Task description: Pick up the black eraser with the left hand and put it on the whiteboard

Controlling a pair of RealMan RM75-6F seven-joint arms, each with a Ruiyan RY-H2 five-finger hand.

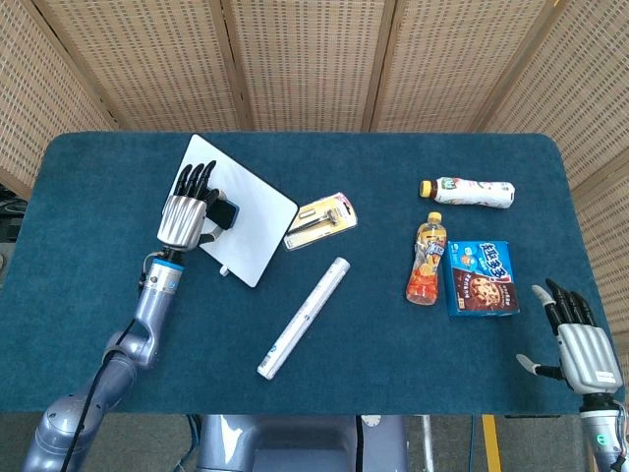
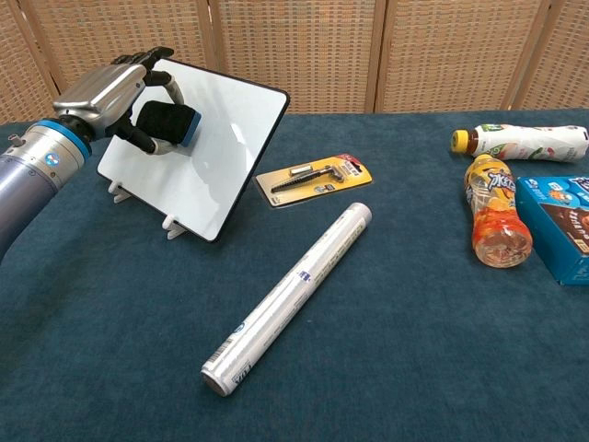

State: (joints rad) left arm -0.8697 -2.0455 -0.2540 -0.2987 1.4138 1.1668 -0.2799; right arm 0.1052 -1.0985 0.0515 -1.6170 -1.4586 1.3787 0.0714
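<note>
The whiteboard (image 1: 248, 221) (image 2: 221, 152) stands tilted on small white feet at the left of the blue table. My left hand (image 1: 189, 208) (image 2: 115, 92) is at its left edge and grips the black eraser (image 1: 225, 215) (image 2: 166, 124), which has a blue side. The eraser is held over the board's surface; whether it touches the board is unclear. My right hand (image 1: 574, 339) rests at the table's near right corner, fingers spread, holding nothing. It does not show in the chest view.
A silver foil roll (image 1: 305, 317) (image 2: 290, 296) lies diagonally mid-table. A yellow carded tool pack (image 1: 321, 220) (image 2: 316, 178) sits right of the board. On the right are an orange drink bottle (image 1: 427, 261) (image 2: 495, 221), a white bottle (image 1: 468, 192) (image 2: 521, 142) and a blue cookie box (image 1: 482, 278) (image 2: 558, 224).
</note>
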